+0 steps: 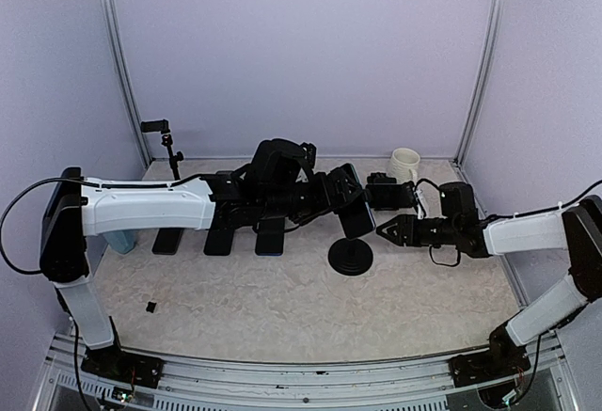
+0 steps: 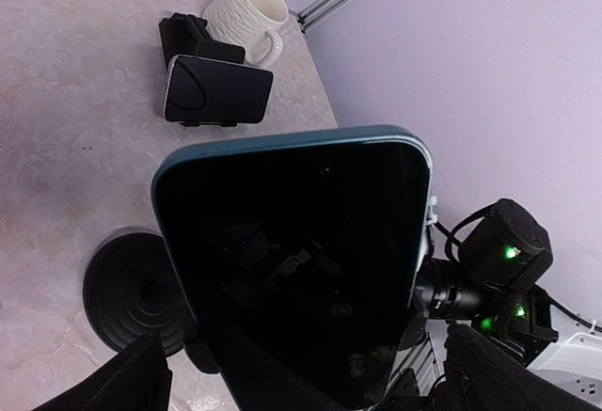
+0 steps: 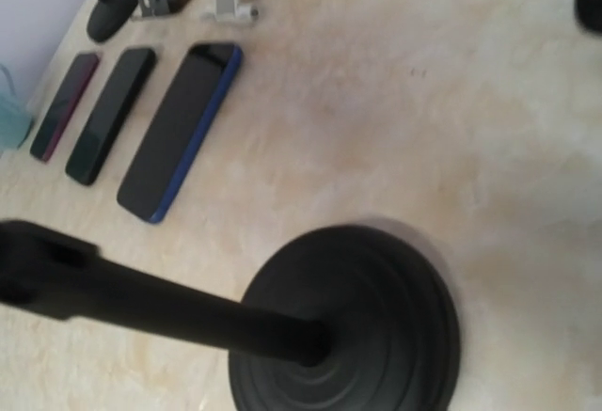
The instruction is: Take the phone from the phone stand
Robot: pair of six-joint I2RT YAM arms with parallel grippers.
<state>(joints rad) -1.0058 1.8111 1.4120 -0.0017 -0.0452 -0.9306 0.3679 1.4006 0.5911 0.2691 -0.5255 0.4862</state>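
Note:
The phone point(image 2: 292, 260), dark-screened with a teal edge, sits tilted on the black phone stand, whose round base point(image 2: 127, 289) rests on the table. From above, the phone point(image 1: 356, 213) hangs over the base point(image 1: 351, 258). My left gripper point(image 2: 320, 387) is open wide; one dark finger shows at each bottom corner, with the phone's lower end between them and gaps on both sides. My right gripper point(image 1: 384, 233) hovers just right of the stand's pole point(image 3: 160, 303). Its fingers do not show in the right wrist view, and their spread is unclear from above.
A white mug point(image 1: 405, 163) stands at the back right, beside a second phone on a small holder point(image 2: 216, 91). Three phones point(image 3: 179, 129) lie flat in a row left of the stand. A mini tripod point(image 1: 169, 143) stands at the back left.

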